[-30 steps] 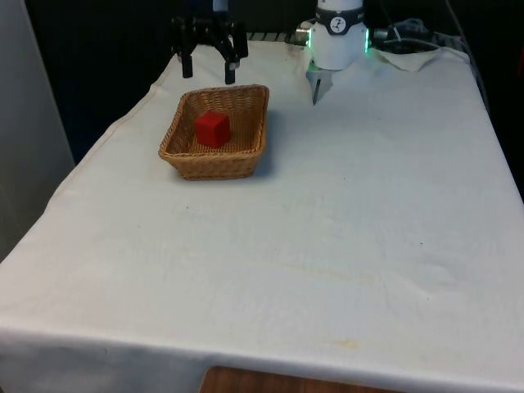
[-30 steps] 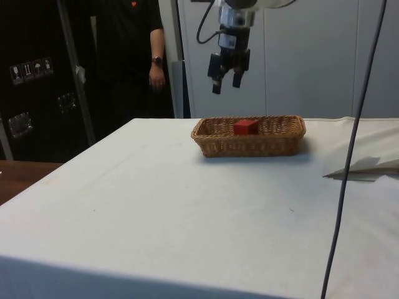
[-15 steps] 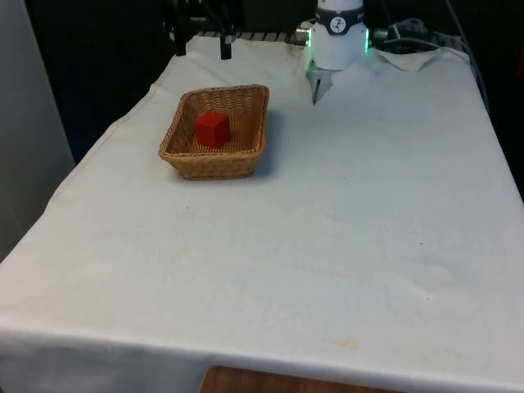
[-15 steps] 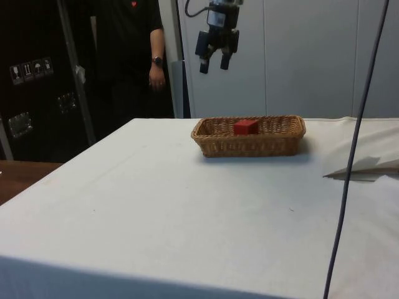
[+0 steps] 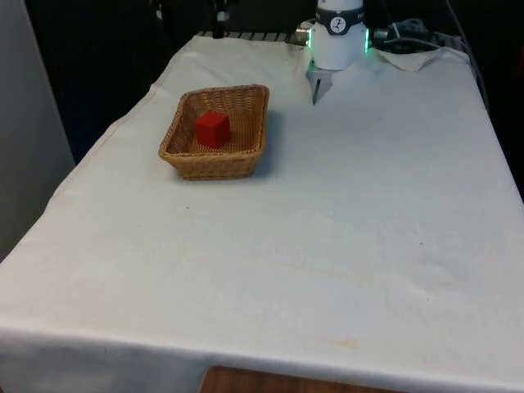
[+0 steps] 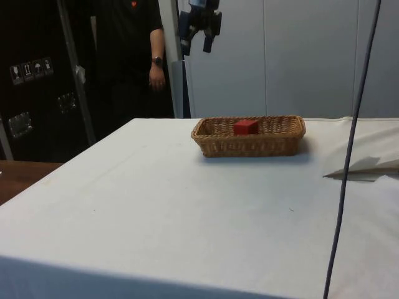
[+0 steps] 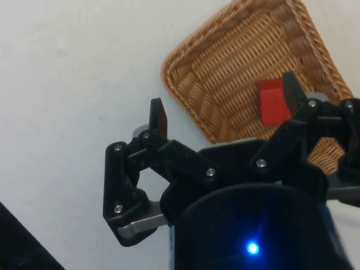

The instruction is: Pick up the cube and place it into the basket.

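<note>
Bare white desk (image 5: 327,246) up front, then the wicker basket (image 5: 214,162) with the red cube (image 5: 212,128) sitting inside it. My gripper (image 6: 198,38) hangs high above the desk's far edge, holding nothing, fingers (image 7: 159,117) spread apart. A person (image 6: 134,56) stands behind.

Red cube (image 5: 213,128); tan woven wicker basket (image 5: 178,148); white cloth (image 5: 344,229); black claw (image 7: 225,109).
</note>
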